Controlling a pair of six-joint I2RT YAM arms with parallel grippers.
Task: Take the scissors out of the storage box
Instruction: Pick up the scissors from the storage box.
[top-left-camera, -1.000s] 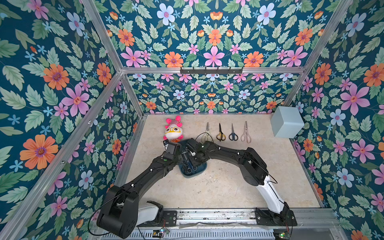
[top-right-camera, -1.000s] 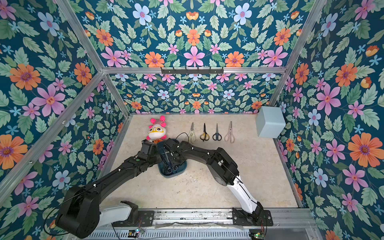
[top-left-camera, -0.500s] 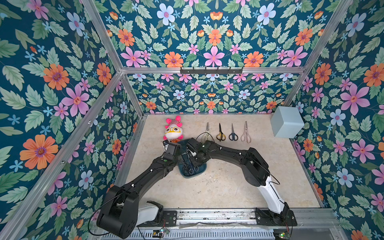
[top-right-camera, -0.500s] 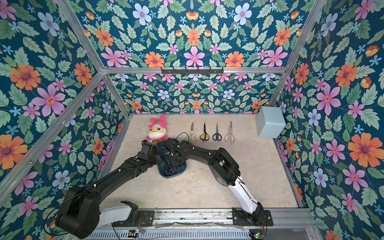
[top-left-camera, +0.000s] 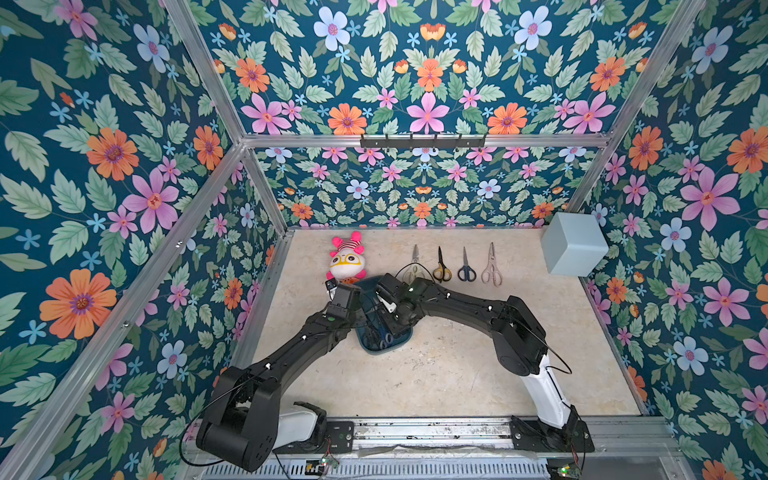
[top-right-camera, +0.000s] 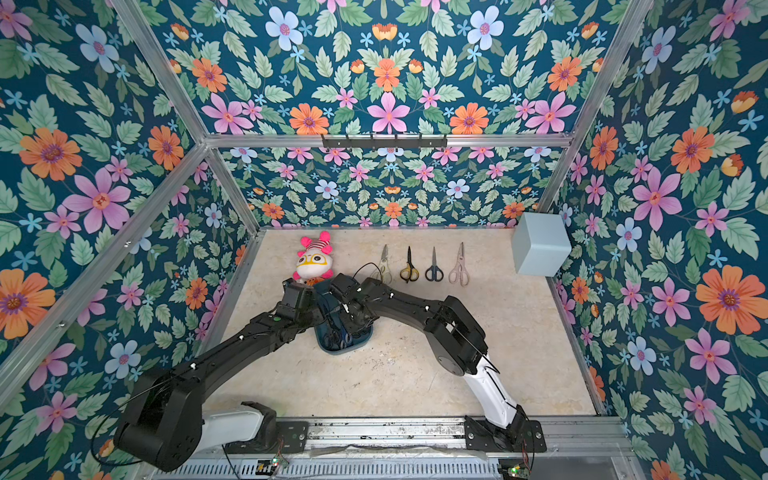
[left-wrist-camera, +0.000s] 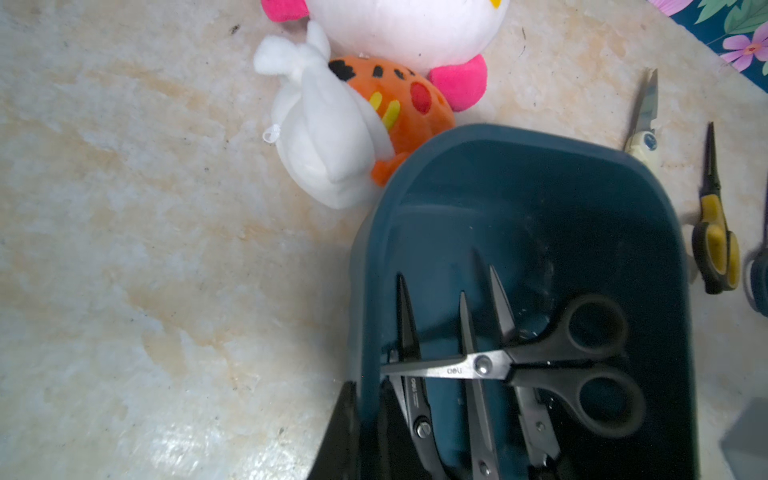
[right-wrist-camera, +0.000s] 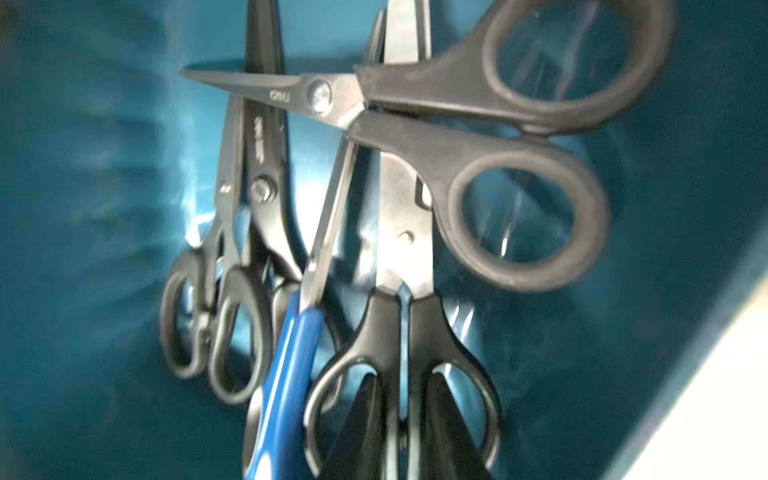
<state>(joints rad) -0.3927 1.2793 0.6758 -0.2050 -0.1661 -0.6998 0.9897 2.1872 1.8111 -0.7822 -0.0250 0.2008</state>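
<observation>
The dark teal storage box (top-left-camera: 386, 351) (left-wrist-camera: 540, 174) lies mid-table, and both wrists meet over it. My left gripper (left-wrist-camera: 368, 390) is shut on the box's side wall, with one finger outside and one inside. Several scissors lie in the box. A large black pair (right-wrist-camera: 478, 124) lies across the others, beside a blue-handled pair (right-wrist-camera: 291, 365). My right gripper (right-wrist-camera: 403, 399) has a finger in each loop of a black-handled pair (right-wrist-camera: 405, 208) and is shut on the bars between the loops. Further pairs lie in a row at the back: cream (top-left-camera: 413, 266), yellow-black (top-left-camera: 441, 268), navy (top-left-camera: 466, 268) and pale pink (top-left-camera: 491, 270).
A pink-and-white plush toy (top-left-camera: 347, 259) lies against the far end of the box. A pale grey-blue cube (top-left-camera: 573, 245) stands at the back right corner. Flowered walls close in the table on three sides.
</observation>
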